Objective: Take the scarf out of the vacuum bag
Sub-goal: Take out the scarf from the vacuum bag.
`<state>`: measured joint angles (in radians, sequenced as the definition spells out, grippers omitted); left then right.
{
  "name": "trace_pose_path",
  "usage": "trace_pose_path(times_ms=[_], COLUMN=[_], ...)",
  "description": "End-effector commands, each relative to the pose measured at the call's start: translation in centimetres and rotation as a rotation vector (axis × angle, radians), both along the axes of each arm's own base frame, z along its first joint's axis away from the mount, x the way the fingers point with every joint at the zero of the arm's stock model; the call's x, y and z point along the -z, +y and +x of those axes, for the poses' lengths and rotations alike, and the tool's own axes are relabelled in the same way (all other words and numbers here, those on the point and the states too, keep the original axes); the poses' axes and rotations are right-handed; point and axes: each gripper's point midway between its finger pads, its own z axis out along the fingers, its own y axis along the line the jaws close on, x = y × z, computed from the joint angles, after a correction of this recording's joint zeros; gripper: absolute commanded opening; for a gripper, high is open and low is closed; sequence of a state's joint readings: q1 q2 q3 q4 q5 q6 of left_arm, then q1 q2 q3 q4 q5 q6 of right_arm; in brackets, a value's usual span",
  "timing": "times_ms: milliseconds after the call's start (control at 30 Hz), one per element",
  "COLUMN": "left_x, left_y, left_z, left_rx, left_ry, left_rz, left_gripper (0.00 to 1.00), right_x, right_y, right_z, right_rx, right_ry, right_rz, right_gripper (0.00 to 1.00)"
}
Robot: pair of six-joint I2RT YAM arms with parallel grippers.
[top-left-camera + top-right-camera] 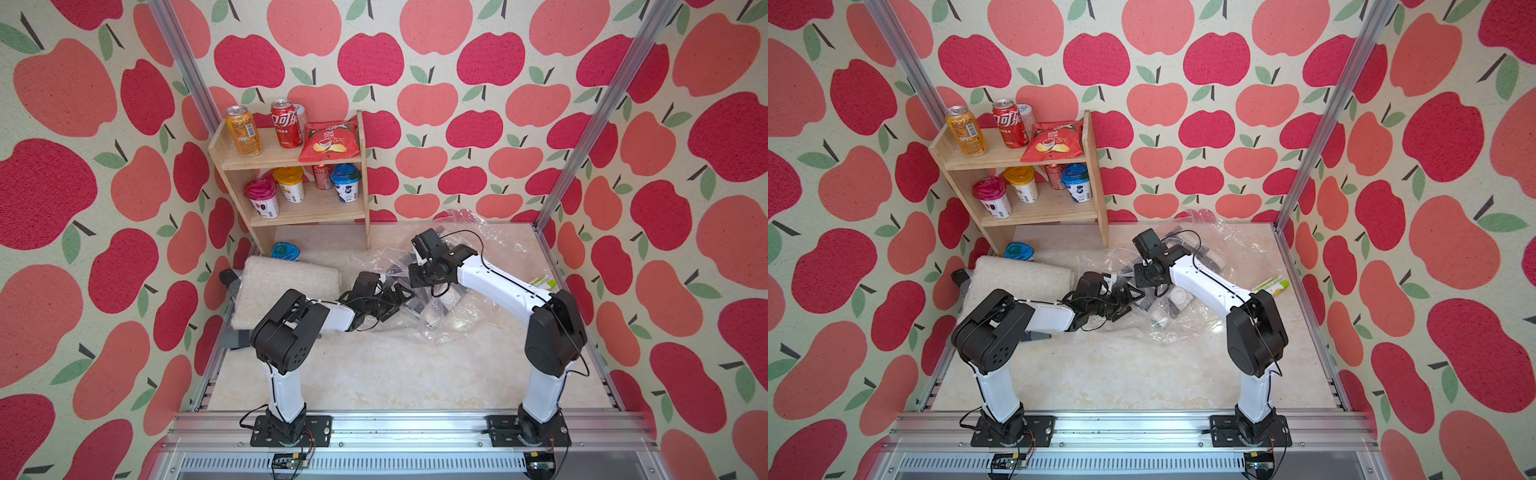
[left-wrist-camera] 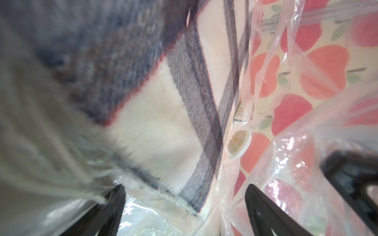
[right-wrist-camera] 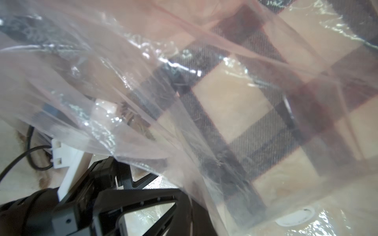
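The vacuum bag (image 1: 490,245) lies crumpled on the right half of the table in both top views, its white valve cap (image 1: 450,297) facing up. The scarf (image 2: 163,126), cream with grey-blue plaid bands, is inside the bag. It also shows through the film in the right wrist view (image 3: 241,106). My left gripper (image 2: 184,204) is open at the bag's mouth. The scarf's corner lies between its fingers (image 2: 114,206), bare of film. My right gripper (image 3: 184,210) is shut on a fold of the bag's film and holds it up just beyond the left gripper (image 1: 401,293).
A wooden shelf (image 1: 321,205) with cans, cups and a chips bag stands at the back left. A rolled cream towel (image 1: 282,286) lies along the left wall, with a blue-lidded cup (image 1: 285,251) behind it. A green-yellow packet (image 1: 544,282) lies by the right wall.
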<state>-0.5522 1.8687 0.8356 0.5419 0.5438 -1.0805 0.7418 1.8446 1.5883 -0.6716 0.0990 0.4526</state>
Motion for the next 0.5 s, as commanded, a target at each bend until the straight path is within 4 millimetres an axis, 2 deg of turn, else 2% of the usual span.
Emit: trace_pose_path(times_ms=[0, 267, 467], left_x=[-0.7, -1.3, -1.3], left_y=[-0.3, -0.4, -0.9], left_z=[0.4, 0.5, 0.8], left_rx=[0.002, 0.002, -0.002], left_ry=[0.019, 0.033, 0.048], left_rz=[-0.015, -0.011, -0.045], left_gripper=[0.95, 0.96, 0.96], right_x=[-2.8, -6.4, -7.3], right_y=[1.4, 4.6, 5.4], right_z=[-1.1, -2.6, -3.0], right_rx=[-0.091, -0.213, -0.243], right_ry=[-0.065, -0.129, -0.146], right_rz=[0.060, 0.162, 0.171], right_gripper=[0.00, 0.00, 0.00])
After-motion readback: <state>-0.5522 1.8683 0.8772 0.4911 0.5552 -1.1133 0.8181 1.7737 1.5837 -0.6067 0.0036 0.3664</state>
